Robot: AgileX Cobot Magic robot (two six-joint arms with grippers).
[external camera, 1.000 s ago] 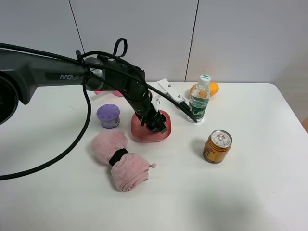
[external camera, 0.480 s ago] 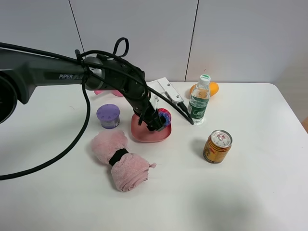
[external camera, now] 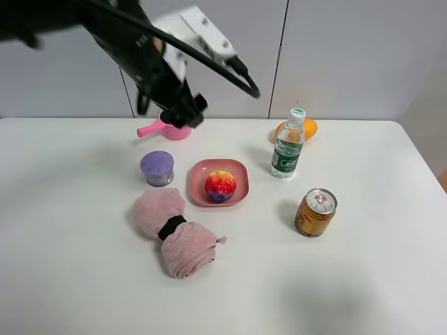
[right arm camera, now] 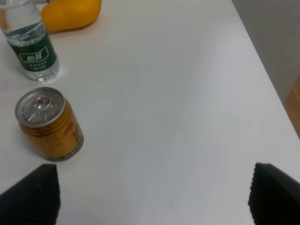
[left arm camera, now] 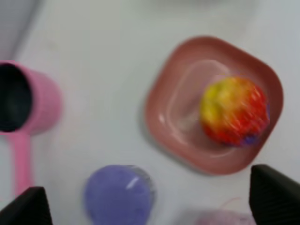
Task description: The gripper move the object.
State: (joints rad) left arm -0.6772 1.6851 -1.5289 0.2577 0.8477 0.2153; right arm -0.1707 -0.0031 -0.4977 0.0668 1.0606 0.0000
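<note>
- We find the object (external camera: 221, 185), a bumpy ball in red, yellow and a little purple, resting in the pink square dish (external camera: 239, 172) near the middle of the counter (external camera: 363, 279), free of any grip.
- Our left tool (external camera: 183, 110) hangs high over the far part of the counter, above the pink ladle-like cup (external camera: 168, 130); it holds nothing, and in the left wrist view its two dark fingertips (left arm camera: 274, 194) stand wide apart at the edges of the picture.
- Our right tool shows only as two dark tips (right arm camera: 274, 193) spread at the corners of its own view, empty, over bare counter beside the gold drink can (right arm camera: 48, 124).
- We judge the ball already placed, so the step in hand is the retreat: we lift clear and straight, keeping the arm's cable off the water bottle (external camera: 288, 145), which looks easy to topple.
- We leave the purple-lidded container (external camera: 158, 168) and the rolled pink towel (external camera: 172, 230) alone; both lie just beside the dish.
- If the ball must go elsewhere, we come down from above with the fingertips on either side of it, since it may roll in the shallow dish.
</note>
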